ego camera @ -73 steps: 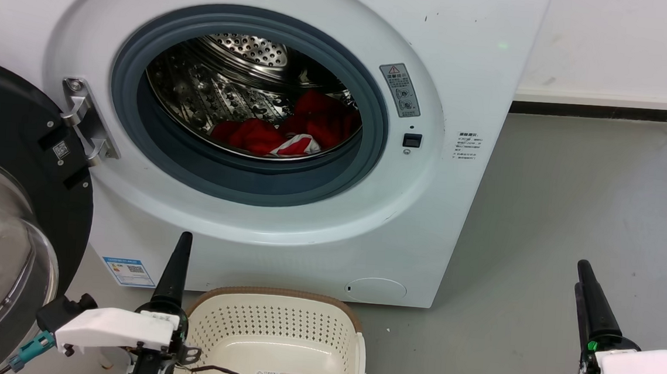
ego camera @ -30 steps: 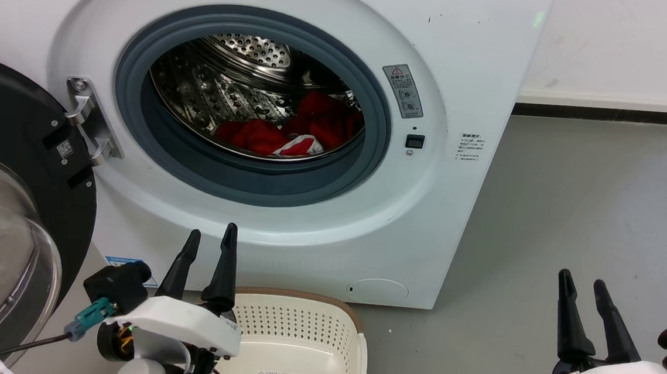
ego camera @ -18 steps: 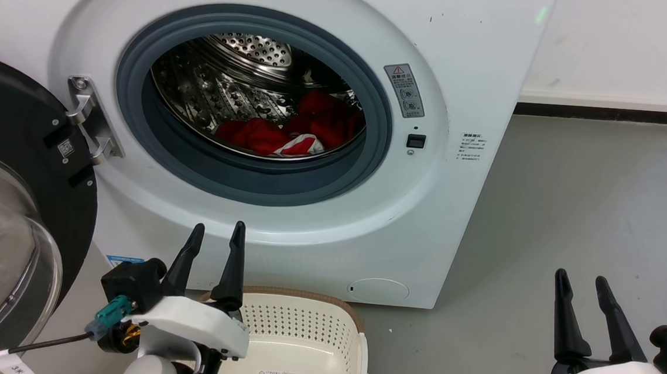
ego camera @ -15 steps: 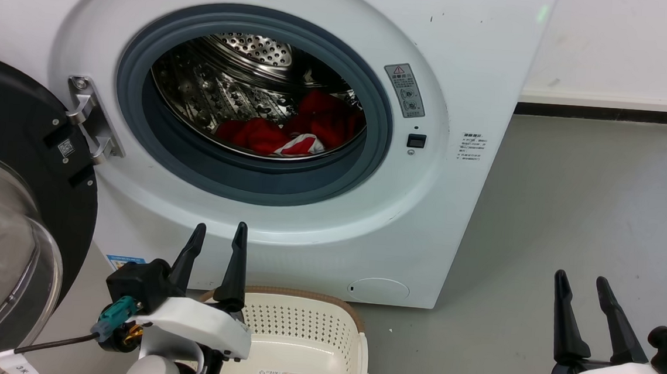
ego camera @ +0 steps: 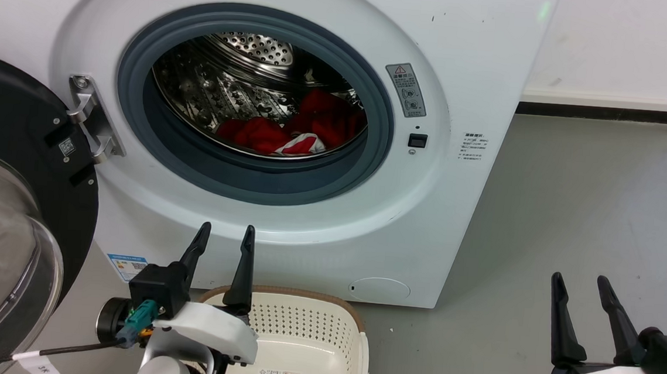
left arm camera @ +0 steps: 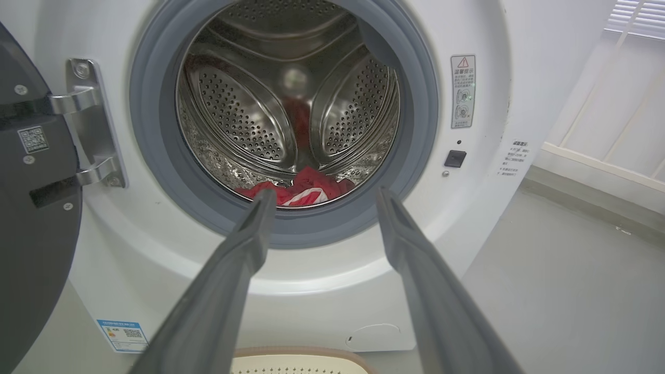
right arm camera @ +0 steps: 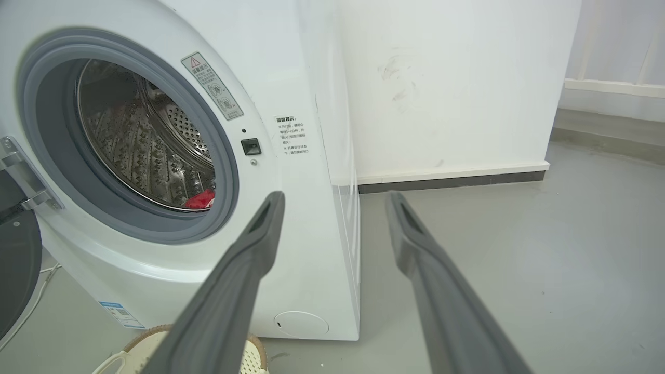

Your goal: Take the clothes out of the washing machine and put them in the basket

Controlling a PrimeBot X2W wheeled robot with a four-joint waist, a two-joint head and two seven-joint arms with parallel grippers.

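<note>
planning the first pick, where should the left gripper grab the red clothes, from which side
I'd grip the raised hump at the right of the bright red fabric clothes, coming frontally through the grey rubber ring, slightly from above: that fold stands highest off the shiny steel drum, facing the open left gripper.

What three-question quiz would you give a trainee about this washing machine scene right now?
1. True or false: the red clothes lie in the washing machine's steel drum.
2. Multiple choice: the machine's round glass door is A) shut, B) swung open, C) lying flat on the floor.
3. Fill in: the left claw and the right claw are both ___, holding nothing.

Key: 1 true; 2 B; 3 open.
</note>
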